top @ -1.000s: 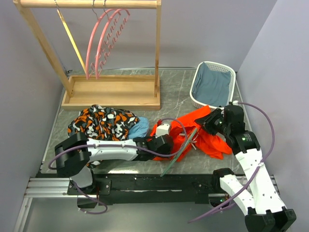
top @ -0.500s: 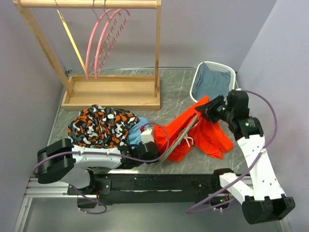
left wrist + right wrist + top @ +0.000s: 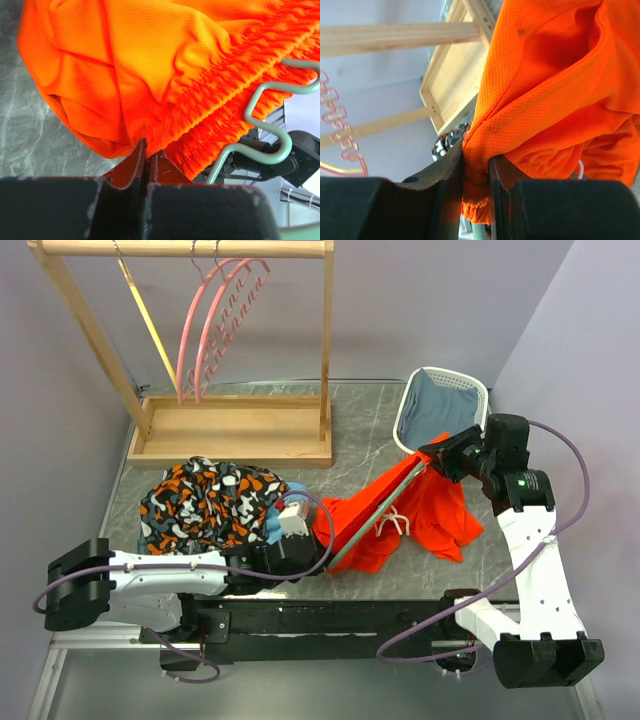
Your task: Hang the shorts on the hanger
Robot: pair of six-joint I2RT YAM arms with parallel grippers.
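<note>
The orange-red shorts (image 3: 430, 515) hang stretched between my two grippers, with the white drawstring (image 3: 392, 525) dangling. The teal hanger (image 3: 375, 515) runs slantwise along their waistband. My right gripper (image 3: 440, 453) is raised near the basket and shut on the shorts' top corner (image 3: 555, 100). A teal stub of the hanger (image 3: 480, 232) shows below the right gripper's (image 3: 476, 170) jaws. My left gripper (image 3: 312, 532) is a little above the table and shut on the waistband edge of the shorts (image 3: 150, 65). In the left wrist view, the hanger's notched arm (image 3: 270, 125) lies just right of this gripper (image 3: 147, 150).
A wooden rack (image 3: 230, 430) at the back left carries pink hangers (image 3: 215, 325) and a yellow hanger (image 3: 150, 325). A white basket (image 3: 478, 392) holds a blue garment. A black-orange-white patterned garment (image 3: 205, 495) and a blue cloth (image 3: 280, 525) lie left of the shorts.
My right gripper has risen and moved back right with the shorts' corner and the hanger end. My left arm has drawn back left, and the shorts are pulled taut between them.
</note>
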